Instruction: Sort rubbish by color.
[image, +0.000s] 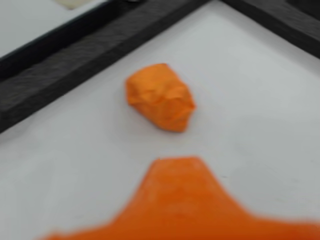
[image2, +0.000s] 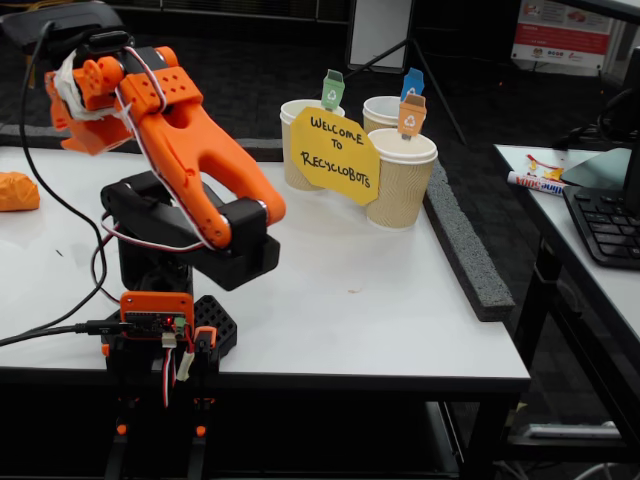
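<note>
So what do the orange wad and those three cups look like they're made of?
The orange wad looks like crumpled matte paper: creased, faceted folds, no shine. The three cups look like paper with ribbed, corrugated sleeves, a dull cream finish; any inner lining can't be judged.

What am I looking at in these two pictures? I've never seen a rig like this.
The fixed view shows a small orange robot arm clamped to a white table. Three paper cups with coloured tags stand behind a yellow welcome sign. At the left edge of that view lies an orange paper wad.

The other picture comes from a camera riding on the arm's wrist. It looks down at the same orange wad, with one orange gripper finger blurred at the bottom. Nothing appears to be held; whether the gripper is open can't be told.
</note>
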